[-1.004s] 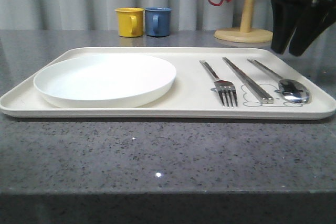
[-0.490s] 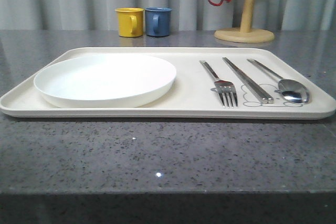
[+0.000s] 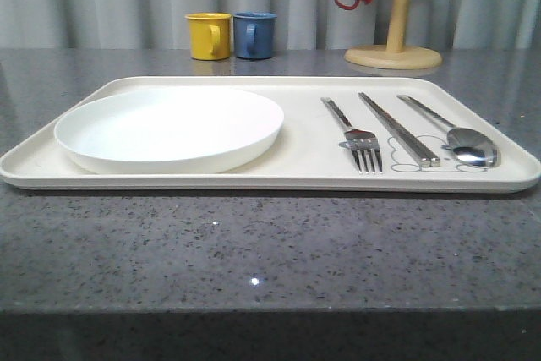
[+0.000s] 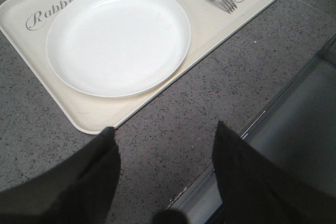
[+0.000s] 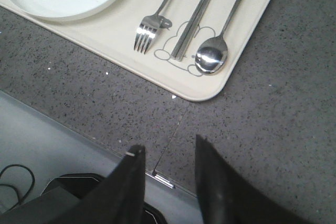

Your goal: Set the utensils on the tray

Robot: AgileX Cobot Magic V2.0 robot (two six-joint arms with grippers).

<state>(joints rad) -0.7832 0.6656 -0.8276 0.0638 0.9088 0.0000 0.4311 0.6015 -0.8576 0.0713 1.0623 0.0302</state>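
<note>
We see the fork (image 3: pixel 362 143), chopsticks (image 3: pixel 397 128) and spoon (image 3: pixel 467 140) side by side on the tray (image 3: pixel 304 171), seemingly done; both our left pincer (image 4: pixel 163 177) and right pincer (image 5: pixel 169 182) hang spread, empty, above the table edge.

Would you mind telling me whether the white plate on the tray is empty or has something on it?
Empty. The white plate shows a bare surface in the front and left wrist views; the fork, chopsticks and spoon lie beside it on the tray.
</note>
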